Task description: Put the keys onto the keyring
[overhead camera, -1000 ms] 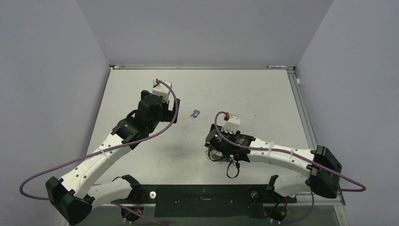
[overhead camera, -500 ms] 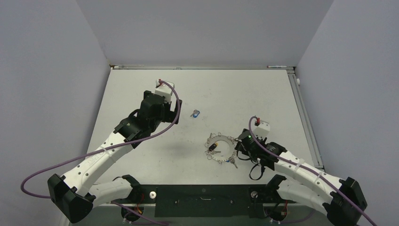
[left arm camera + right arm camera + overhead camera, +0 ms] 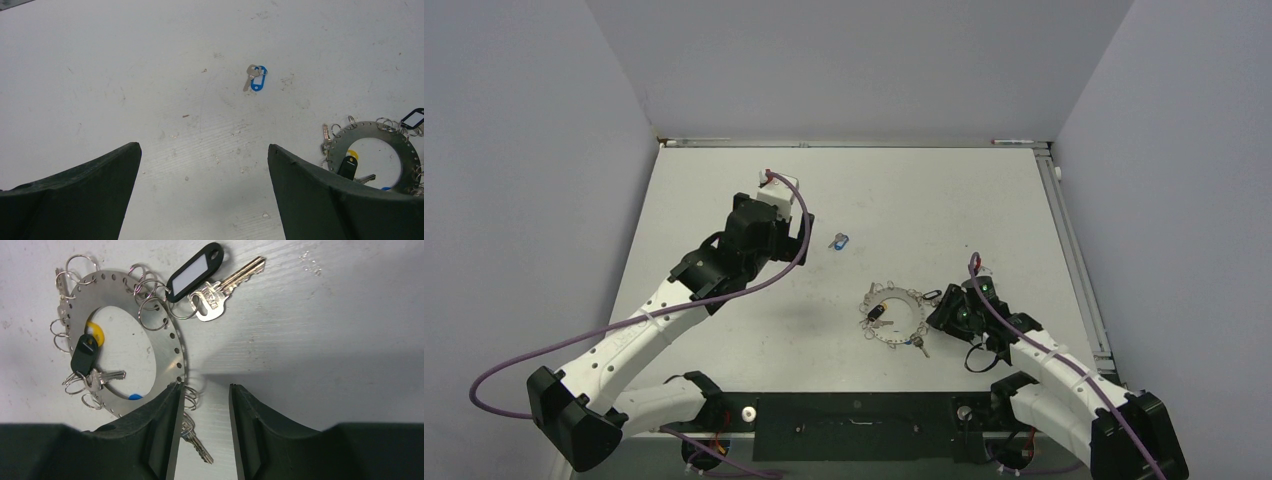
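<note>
Dark fingers (image 3: pixel 160 440) of the right gripper (image 3: pixel 205 395) fill the near edge of its wrist view. They stand a narrow gap apart with nothing clamped, the left-hand one overlapping the rim of the keyring (image 3: pixel 172 352), a flat silvery hoop pierced with holes that lies on the tabletop (image 3: pixel 325 330). This view best resolves the small split rings (image 3: pixel 150 315) along the hoop, a black-tagged key (image 3: pixel 220 290) linked at its far side, a black-headed key (image 3: pixel 85 357) inside it, and a silver key (image 3: pixel 197 447) poking out by the fingers. From above, the hoop sits right of centre on the near half, the right gripper at its right edge. The left gripper (image 3: pixel 202 150), fingers spread wide and empty, hovers well to the left. Its camera shows clearly a loose blue-tagged key (image 3: pixel 256 78) beyond, apart from the hoop.
</note>
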